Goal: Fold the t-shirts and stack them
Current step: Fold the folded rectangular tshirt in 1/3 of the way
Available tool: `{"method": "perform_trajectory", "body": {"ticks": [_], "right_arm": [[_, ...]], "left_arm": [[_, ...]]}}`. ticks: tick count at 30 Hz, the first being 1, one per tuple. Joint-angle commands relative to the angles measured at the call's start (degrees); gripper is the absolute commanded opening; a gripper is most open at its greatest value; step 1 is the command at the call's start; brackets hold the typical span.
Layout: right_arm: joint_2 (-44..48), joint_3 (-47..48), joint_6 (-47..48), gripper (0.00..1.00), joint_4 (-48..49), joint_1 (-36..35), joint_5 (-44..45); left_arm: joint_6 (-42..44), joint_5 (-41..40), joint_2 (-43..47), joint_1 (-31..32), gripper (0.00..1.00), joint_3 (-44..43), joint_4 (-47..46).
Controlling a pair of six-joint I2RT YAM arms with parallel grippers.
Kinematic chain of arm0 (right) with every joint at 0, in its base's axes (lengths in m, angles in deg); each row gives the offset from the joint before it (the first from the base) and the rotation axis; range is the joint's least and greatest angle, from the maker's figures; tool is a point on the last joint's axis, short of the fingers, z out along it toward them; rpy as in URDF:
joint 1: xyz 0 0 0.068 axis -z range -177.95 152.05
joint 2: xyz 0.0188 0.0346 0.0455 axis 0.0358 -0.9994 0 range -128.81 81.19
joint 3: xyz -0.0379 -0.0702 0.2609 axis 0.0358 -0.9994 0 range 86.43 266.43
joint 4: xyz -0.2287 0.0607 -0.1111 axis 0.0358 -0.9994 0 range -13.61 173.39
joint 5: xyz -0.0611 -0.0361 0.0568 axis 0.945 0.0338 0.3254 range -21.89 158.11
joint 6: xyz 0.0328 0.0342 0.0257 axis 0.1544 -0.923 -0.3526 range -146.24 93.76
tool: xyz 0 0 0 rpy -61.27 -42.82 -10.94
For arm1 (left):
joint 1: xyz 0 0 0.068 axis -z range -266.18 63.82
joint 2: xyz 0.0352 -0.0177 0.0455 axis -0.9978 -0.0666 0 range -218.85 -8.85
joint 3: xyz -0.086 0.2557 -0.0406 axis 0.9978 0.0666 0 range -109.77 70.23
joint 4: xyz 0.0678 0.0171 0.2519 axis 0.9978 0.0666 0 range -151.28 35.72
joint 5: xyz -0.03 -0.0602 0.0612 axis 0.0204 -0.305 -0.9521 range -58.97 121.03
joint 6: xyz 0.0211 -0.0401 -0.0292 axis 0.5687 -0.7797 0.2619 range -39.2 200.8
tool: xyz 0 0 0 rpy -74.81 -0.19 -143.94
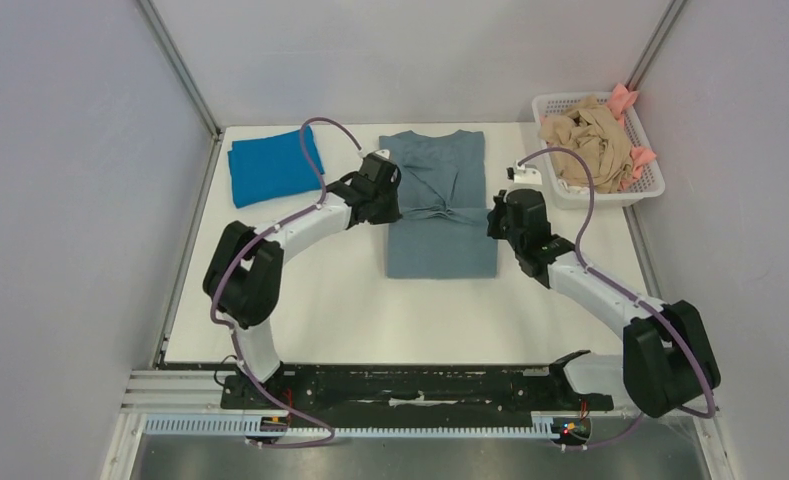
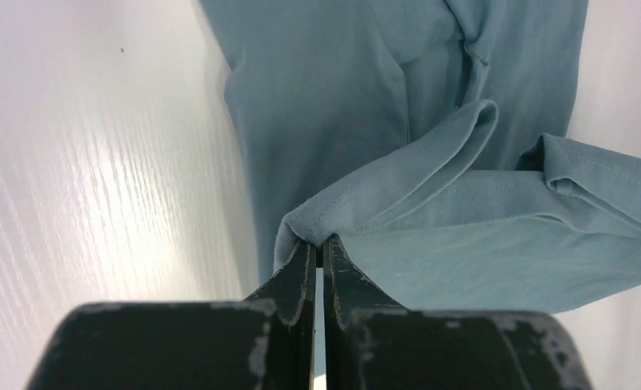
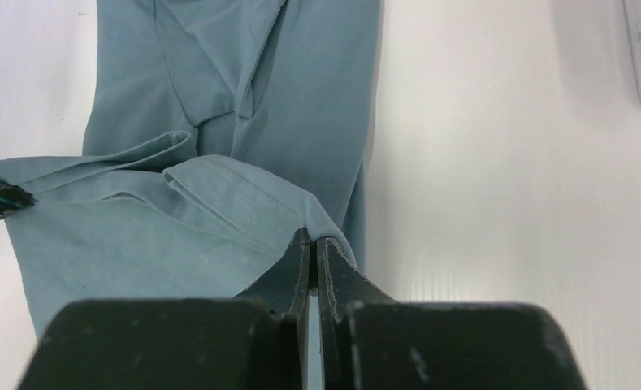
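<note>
Cloth of the grey-blue t-shirt [image 1: 440,240] lies in the middle of the table [image 1: 310,310], with a raised ridge across it. The left gripper [image 2: 318,244] is closed on a hemmed edge at the left end of this ridge, and the right gripper [image 3: 311,237] is pinched shut on the edge at the right end. I judge the step to be a cross fold. To do it well, both arms should lift equally, travel at one pace and hold the cloth tight between them, so the fold line comes straight. The bright blue t-shirt [image 1: 273,165] lies folded at far left. The beige shirt [image 1: 590,140] and the pink shirt [image 1: 625,100] wait in the basket [image 1: 660,185] at far right.
</note>
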Motion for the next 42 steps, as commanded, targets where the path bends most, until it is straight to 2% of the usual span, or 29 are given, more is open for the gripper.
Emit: {"method": "perform_trajectory", "body": {"ticks": [1,8,14,16,17,18,20,21,22,27,31,33,37,42], "right_arm": [[-4.85,4.62,3.14,0.0,5.74,2.15,-5.46],[-14.59,9.0,5.3,0.0,7.4,4.88,-10.69],[-20.06,10.2,4.55,0.02,10.02,6.82,-11.29],[-21.36,10.87,4.73,0.15,10.58,7.41,-11.38],[-22.02,11.61,5.35,0.22,10.64,7.67,-11.64],[-22.88,12.81,6.08,0.34,9.89,8.09,-11.83],[-24.22,15.8,7.21,0.56,5.53,8.57,-12.12],[-24.19,16.8,7.89,0.73,3.81,8.61,-12.34],[-23.75,17.07,8.21,0.96,2.31,8.61,-12.53],[-16.99,10.82,7.61,0.98,1.75,8.55,-16.95],[-11.24,1.76,8.26,0.98,5.84,7.65,-26.95],[-9.49,-0.64,9.19,0.98,7.03,6.33,-28.58],[-7.59,-1.24,9.5,0.98,4.94,2.69,-24.51],[-2.36,-8.3,4.73,0.98,4.17,2.38,-18.79]], "left_arm": [[4.21,1.41,-3.99,-1.93,0.02,-5.23,0.78],[3.67,2.47,-7.78,-3.86,0.02,-6.66,1.11],[3.32,3.25,-10.56,-5.32,0.03,-8.31,1.63],[3.24,3.43,-11.09,-5.75,0.21,-8.56,1.64],[3.28,3.67,-11.29,-5.98,0.39,-8.66,1.47],[3.21,3.7,-11.32,-6.29,0.53,-8.8,1.51],[3.25,4.47,-10.85,-6.77,0.65,-8.76,1.46],[3.26,4.73,-10.31,-6.92,0.72,-8.75,1.56],[3.37,4.73,-9.37,-7.0,0.76,-8.4,1.62],[1.97,9.6,-1.49,-6.93,0.79,-1.08,-1.58],[-0.97,14.23,6.62,-6.76,0.8,11.21,-8.18],[-2.55,15.51,9.49,-6.75,0.81,15.95,-10.44],[-3.73,16.26,12.93,-6.42,0.82,21.81,-10.81],[-5.66,18.2,13.23,-5.28,0.82,26.18,-13.6]]}}
